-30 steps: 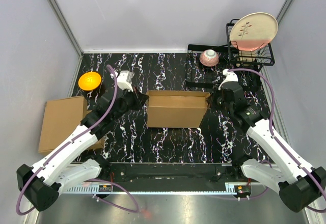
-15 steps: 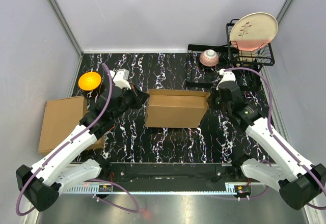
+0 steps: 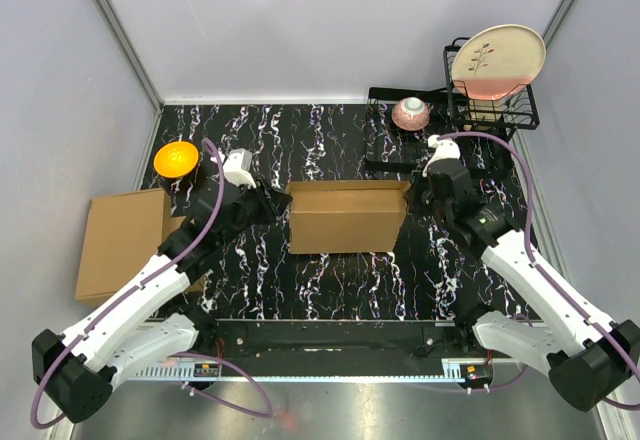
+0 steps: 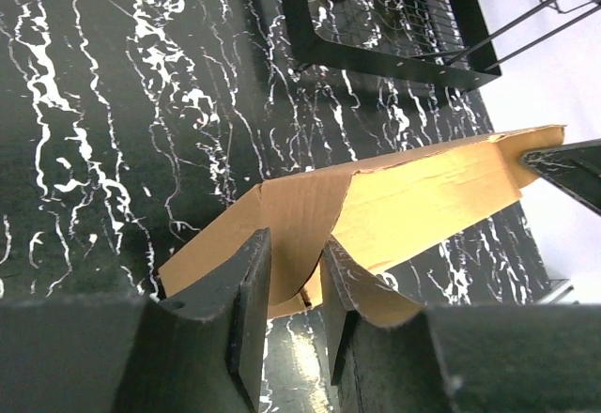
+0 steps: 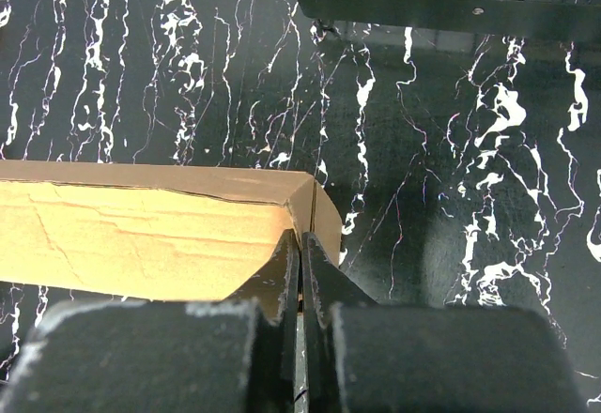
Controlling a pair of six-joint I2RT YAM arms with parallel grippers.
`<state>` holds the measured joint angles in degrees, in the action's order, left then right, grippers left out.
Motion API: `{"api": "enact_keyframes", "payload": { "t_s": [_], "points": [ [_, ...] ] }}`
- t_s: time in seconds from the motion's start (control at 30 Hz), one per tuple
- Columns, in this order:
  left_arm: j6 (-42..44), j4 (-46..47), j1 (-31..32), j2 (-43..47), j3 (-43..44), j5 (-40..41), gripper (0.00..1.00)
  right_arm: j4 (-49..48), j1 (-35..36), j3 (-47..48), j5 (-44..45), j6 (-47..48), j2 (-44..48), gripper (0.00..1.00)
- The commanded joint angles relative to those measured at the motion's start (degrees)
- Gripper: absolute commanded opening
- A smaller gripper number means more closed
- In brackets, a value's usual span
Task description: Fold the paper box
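The brown paper box (image 3: 347, 216) stands open-topped mid-table. In the left wrist view its long wall (image 4: 441, 188) runs to the right, and a rounded end flap (image 4: 296, 211) sits between my fingertips. My left gripper (image 3: 270, 203) (image 4: 296, 244) is at the box's left end, its jaws apart on either side of that flap without closing on it. My right gripper (image 3: 417, 193) (image 5: 300, 239) is at the box's right end. It is shut on the box's end corner (image 5: 315, 206).
A flat cardboard sheet (image 3: 125, 240) lies at the left edge, with an orange bowl (image 3: 176, 158) behind it. A black tray holding a pink bowl (image 3: 411, 113) and a wire rack with a plate (image 3: 497, 60) stand at the back right.
My left gripper has dropped slightly toward the near side at the box's left end. The box stayed in nearly the same place. The right gripper has kept its grip.
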<state>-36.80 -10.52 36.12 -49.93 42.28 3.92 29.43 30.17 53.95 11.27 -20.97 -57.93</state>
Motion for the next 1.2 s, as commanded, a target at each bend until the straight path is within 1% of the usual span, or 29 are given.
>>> {"api": "enact_keyframes", "payload": {
  "t_s": [0.0, 0.27, 0.57, 0.7, 0.73, 0.93, 0.97, 1.07, 1.1, 1.17],
  "points": [
    [3.48, 1.13, -0.08, 2.03, 0.43, 3.80, 0.30, 2.12, 0.41, 1.68, 0.42, 1.11, -0.87, 0.00],
    [6.21, -0.46, -0.08, 3.26, -0.53, 5.92, 0.31, 1.95, 0.50, 1.86, 0.16, 0.93, -1.31, 0.00],
    [7.53, 0.24, -0.08, 2.04, -1.85, 5.57, 0.33, 1.95, 0.68, 1.94, 0.16, 0.93, -1.39, 0.00],
    [7.79, 0.77, 0.00, 1.24, -1.94, 4.87, 0.33, 1.86, 0.94, 1.86, -0.02, 0.76, -1.39, 0.00],
    [7.79, 1.03, -0.08, 1.07, -1.94, 4.69, 0.28, 1.86, 0.94, 1.86, -0.02, 0.76, -1.39, 0.00],
    [8.23, 2.44, 0.27, 0.54, -1.59, 3.99, 0.21, 1.68, 1.12, 1.68, 0.07, 0.85, -1.57, 0.00],
    [8.41, 2.61, 0.36, 0.45, -1.50, 3.90, 0.17, 1.68, 1.03, 1.77, 0.07, 0.84, -1.57, 0.00],
    [8.58, 2.96, 0.53, 0.19, -1.50, 3.81, 0.11, 1.60, 1.20, 1.59, -0.02, 0.84, -1.57, 0.00],
    [8.41, 3.14, 0.62, 0.36, -1.41, 3.55, 0.05, 1.60, 1.29, 1.51, 0.07, 0.84, -1.57, 0.00],
    [7.71, 3.23, 0.71, 0.45, -1.07, 3.02, 0.00, 1.60, 1.29, 1.51, 0.07, 0.84, -1.57, 0.00]
  ]
}}
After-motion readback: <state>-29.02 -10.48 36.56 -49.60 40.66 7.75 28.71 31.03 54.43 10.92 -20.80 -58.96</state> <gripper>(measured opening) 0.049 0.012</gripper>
